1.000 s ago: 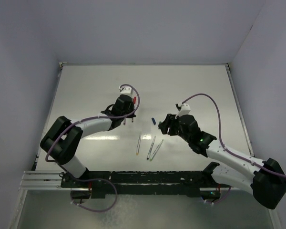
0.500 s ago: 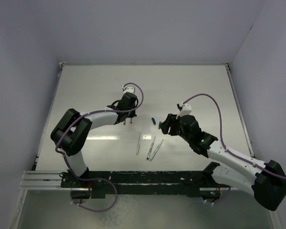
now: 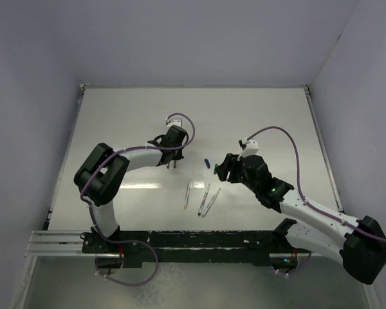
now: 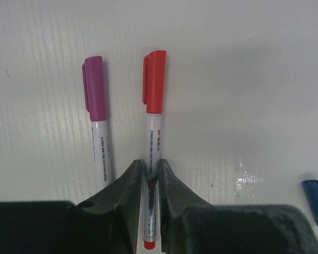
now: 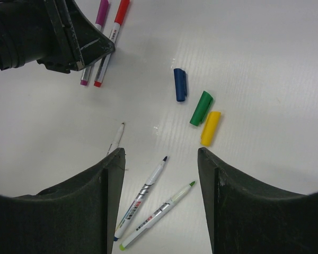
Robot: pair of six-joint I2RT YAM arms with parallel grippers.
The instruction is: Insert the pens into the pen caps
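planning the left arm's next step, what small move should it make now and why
Probably open the left gripper and let go of the red pen. The pen already wears its cap and seems to lie on the table, parallel to the capped purple pen, while the fingers look closed on its barrel. Letting go would free that arm for the uncapped pens.

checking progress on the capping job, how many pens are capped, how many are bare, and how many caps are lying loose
capped pens: 2 (purple-capped pen, red-capped pen)
uncapped pens: 3 (blue-tipped pen, green-tipped pen, third pen)
loose caps: 3 (blue cap, green cap, yellow cap)
total: 8 items
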